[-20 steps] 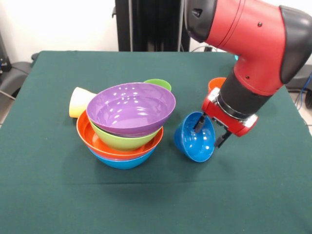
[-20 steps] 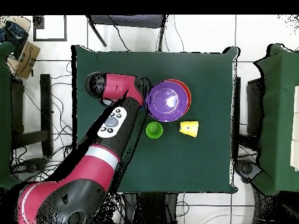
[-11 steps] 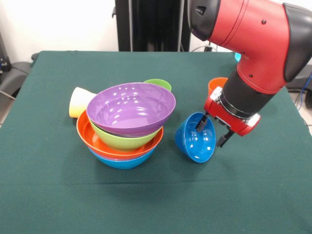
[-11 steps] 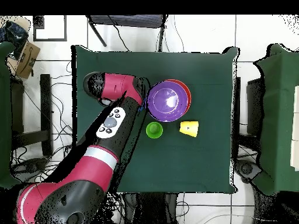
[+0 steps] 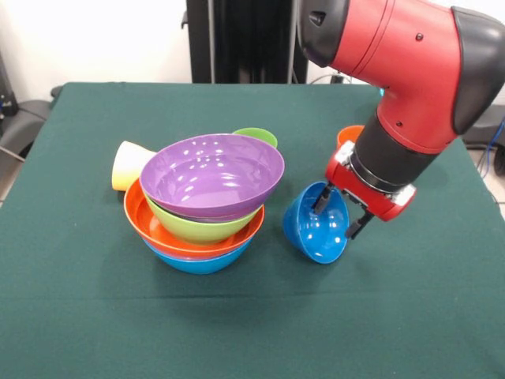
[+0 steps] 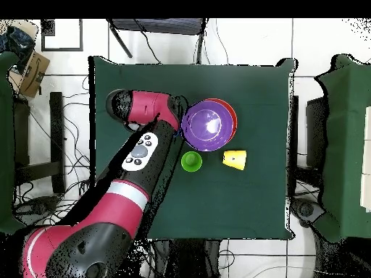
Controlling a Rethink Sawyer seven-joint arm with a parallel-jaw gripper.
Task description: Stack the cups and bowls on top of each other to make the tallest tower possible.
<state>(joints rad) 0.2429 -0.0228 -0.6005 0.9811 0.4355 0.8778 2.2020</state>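
The tower (image 5: 203, 207) stands left of centre: a blue bowl (image 5: 199, 263) lowest, then orange (image 5: 140, 221), lime green (image 5: 197, 228) and purple (image 5: 211, 174) nested above it. From overhead the purple bowl (image 6: 206, 124) tops the pile. To its right a small dark blue bowl (image 5: 314, 227) tilts with its opening toward the camera. My gripper (image 5: 338, 213) is open over its rim, one finger inside and one outside. A yellow cup (image 5: 129, 164) lies on its side behind the tower. A green cup (image 5: 256, 136) and an orange cup (image 5: 348, 135) stand farther back.
The green table cloth (image 5: 79, 316) stretches wide in front of the tower. Seen from above, the green cup (image 6: 191, 161) and yellow cup (image 6: 234, 158) sit just below the tower, and the red arm (image 6: 138, 156) hides the gripper and the small bowl.
The arm swayed slightly to the right and came back. The dark blue bowl stays tilted in nearly the same spot, still not gripped. The tower and cups have not moved.
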